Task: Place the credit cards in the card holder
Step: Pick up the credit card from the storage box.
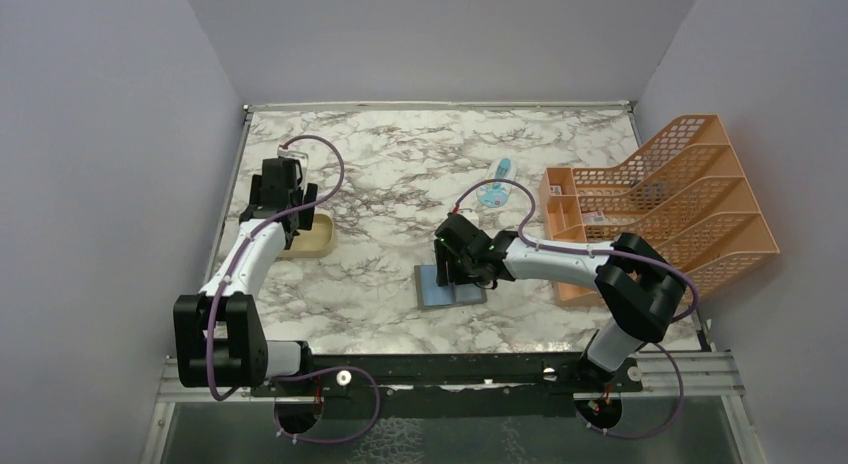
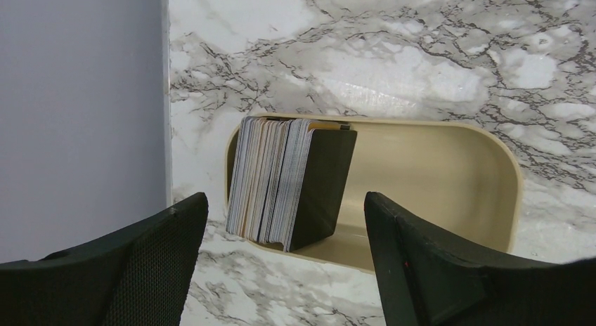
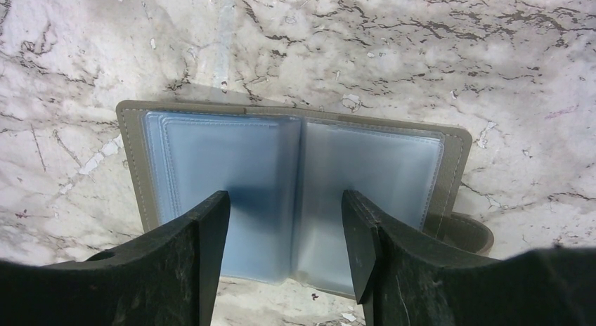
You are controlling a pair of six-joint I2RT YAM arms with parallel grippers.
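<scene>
The card holder (image 3: 211, 157) lies open and flat near the middle of the marble table (image 1: 390, 164), with its pale blue pockets facing up. The right gripper (image 3: 284, 199) hangs right over it with its two fingers spread apart, one over each page, and holds nothing. It is probably there to keep the holder open so a card can slide in, though it is hard to tell if the fingers press on the pages or float just above. The credit cards (image 2: 267, 178) are not in the holder. They stand on their edges in a tight stack at one end of the tan tray (image 2: 506, 171), at the left side of the table, leaning on a dark upright piece (image 2: 323, 185) (maybe a divider, maybe one more card). Standing up like that, their top edges are easy to pinch. The left gripper (image 2: 284, 199) sits just in front of the stack, empty, with its fingers wide apart, one on each side. The job looks to be at its start. The next move would be to pinch just one card, which may be tricky as they are packed so close.
</scene>
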